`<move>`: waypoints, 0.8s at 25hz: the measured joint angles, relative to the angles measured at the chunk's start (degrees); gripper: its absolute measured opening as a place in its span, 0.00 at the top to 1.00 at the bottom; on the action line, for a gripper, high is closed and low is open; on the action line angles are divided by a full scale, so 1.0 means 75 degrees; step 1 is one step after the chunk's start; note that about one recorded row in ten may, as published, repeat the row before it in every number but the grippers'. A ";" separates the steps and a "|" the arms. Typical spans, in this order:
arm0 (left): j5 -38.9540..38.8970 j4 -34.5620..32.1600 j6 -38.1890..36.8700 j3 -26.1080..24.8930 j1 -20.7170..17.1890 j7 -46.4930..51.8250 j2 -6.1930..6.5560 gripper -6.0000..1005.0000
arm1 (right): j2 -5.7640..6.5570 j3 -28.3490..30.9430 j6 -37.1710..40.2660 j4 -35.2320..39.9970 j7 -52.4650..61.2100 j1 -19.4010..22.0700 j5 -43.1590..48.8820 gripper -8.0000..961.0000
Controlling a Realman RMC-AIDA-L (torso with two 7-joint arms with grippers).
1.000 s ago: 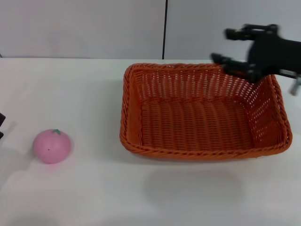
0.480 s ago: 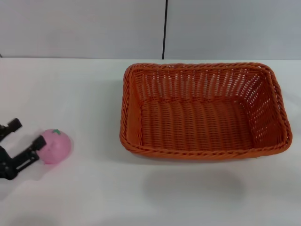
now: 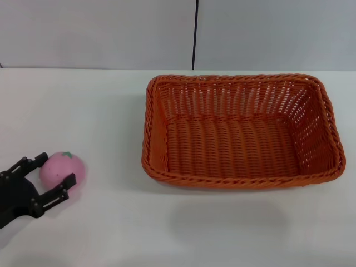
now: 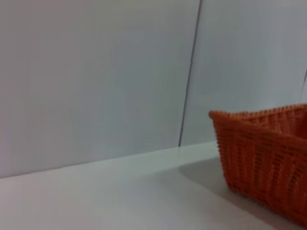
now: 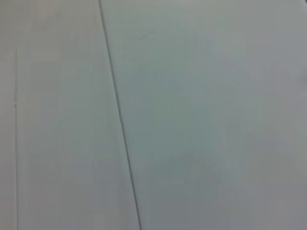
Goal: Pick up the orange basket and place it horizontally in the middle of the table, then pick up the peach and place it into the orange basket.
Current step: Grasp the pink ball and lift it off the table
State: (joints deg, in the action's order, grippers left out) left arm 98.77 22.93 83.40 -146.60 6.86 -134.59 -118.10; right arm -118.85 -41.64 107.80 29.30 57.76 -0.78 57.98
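The orange basket [image 3: 239,133] lies flat and lengthwise across the white table [image 3: 100,105], right of centre, with nothing in it. One corner of the orange basket [image 4: 264,153] also shows in the left wrist view. The pink peach [image 3: 65,167] rests on the table at the near left. My left gripper [image 3: 55,169] is open at the peach, one finger behind it and one in front. I cannot see whether the fingers touch the fruit. My right gripper is out of view; its wrist view shows only wall.
A pale wall with a dark vertical seam [image 3: 195,33] stands behind the table's far edge. Bare tabletop [image 3: 111,144] lies between the peach and the basket.
My right gripper left the basket's far right corner and went out of view. The left gripper came in from the left edge and now straddles the peach.
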 joint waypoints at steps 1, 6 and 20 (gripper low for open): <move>0.0004 -0.0049 -0.0049 0.0000 0.0018 -0.0083 -0.0001 0.17 | 0.0000 0.0000 0.0000 0.0000 0.0000 0.0000 0.0000 0.40; 0.0004 -0.0207 -0.0273 -0.0002 0.0055 -0.0424 -0.0013 0.19 | 0.0010 0.0056 0.0012 -0.0115 -0.0004 -0.0018 0.0009 0.40; -0.0154 -0.0306 -0.0057 -0.0120 -0.0008 -0.0385 -0.0047 0.58 | 0.0027 0.0068 -0.0187 -0.0330 -0.0014 -0.0175 0.0010 0.40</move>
State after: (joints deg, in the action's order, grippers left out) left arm 97.62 20.63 82.97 -147.50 6.80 -137.47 -118.45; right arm -118.65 -41.13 106.40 26.82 57.65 -2.09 58.06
